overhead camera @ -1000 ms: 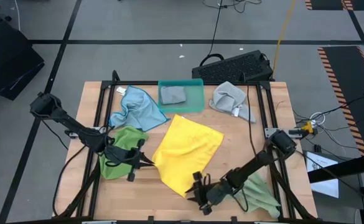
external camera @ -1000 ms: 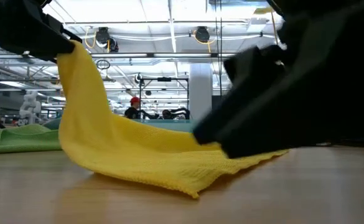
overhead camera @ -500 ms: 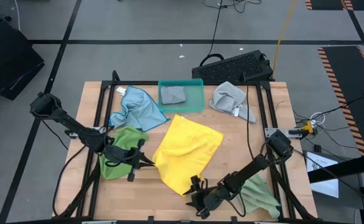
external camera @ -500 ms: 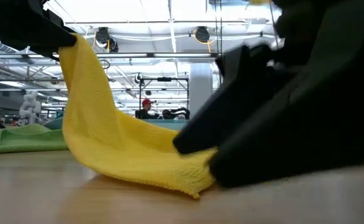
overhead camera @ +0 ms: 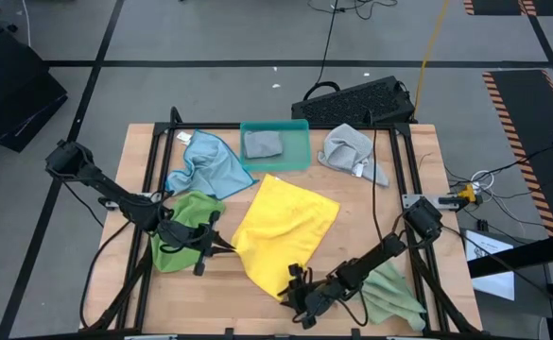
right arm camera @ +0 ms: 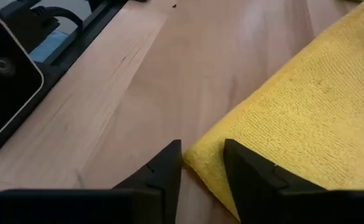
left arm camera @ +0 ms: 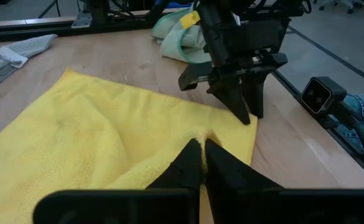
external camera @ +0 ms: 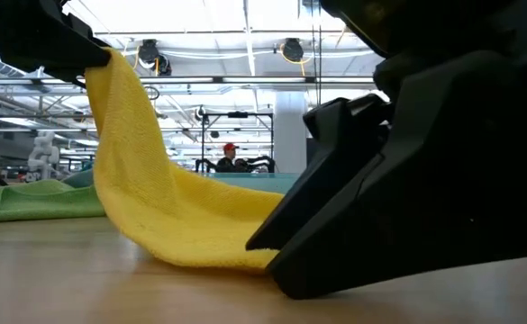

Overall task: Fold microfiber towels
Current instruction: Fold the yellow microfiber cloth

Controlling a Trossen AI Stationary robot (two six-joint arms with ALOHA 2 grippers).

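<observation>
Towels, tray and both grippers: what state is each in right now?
yellow towel: spread open, left edge lifted.
left gripper: shut on yellow towel.
right gripper: open, straddling the yellow towel's corner.
light blue towel: crumpled.
green towel: bunched under left arm.
teal tray: holds a folded grey towel.

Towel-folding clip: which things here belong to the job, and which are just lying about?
Job:
yellow towel
light blue towel
grey towel
grey towel in tray
green towel
green towel near right arm

Lying about:
teal tray
black case
</observation>
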